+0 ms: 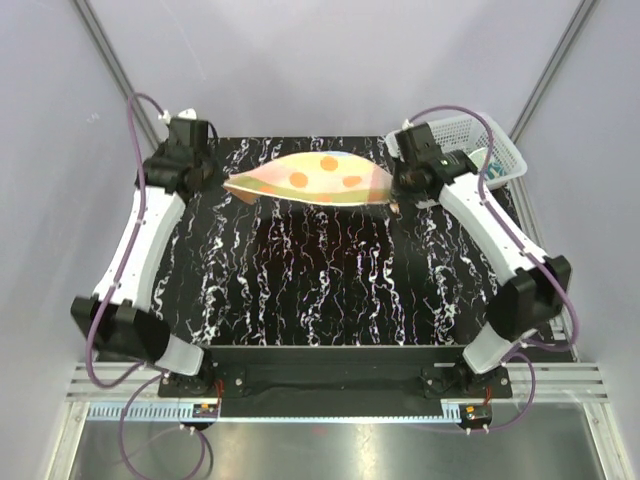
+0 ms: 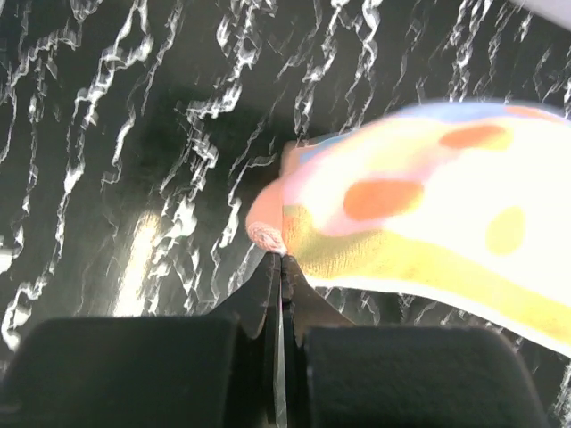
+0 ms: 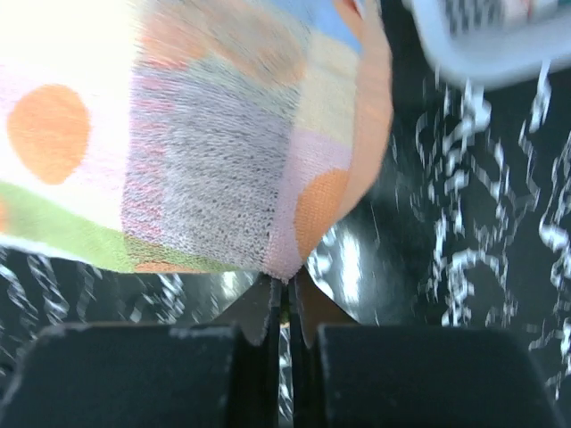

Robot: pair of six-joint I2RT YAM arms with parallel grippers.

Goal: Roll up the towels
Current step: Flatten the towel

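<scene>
The orange patched towel (image 1: 315,178) hangs stretched above the far counter (image 1: 300,290), one end pinched in the closed left fingers (image 2: 257,299), the other in the closed right fingers (image 3: 314,308); the white basket (image 1: 507,150) at far right seemingly holds cloth.

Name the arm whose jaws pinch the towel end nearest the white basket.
The right gripper: its jaws pinch the end of the orange-dotted towel beside the basket, while the left gripper holds the opposite end, far from it.
</scene>
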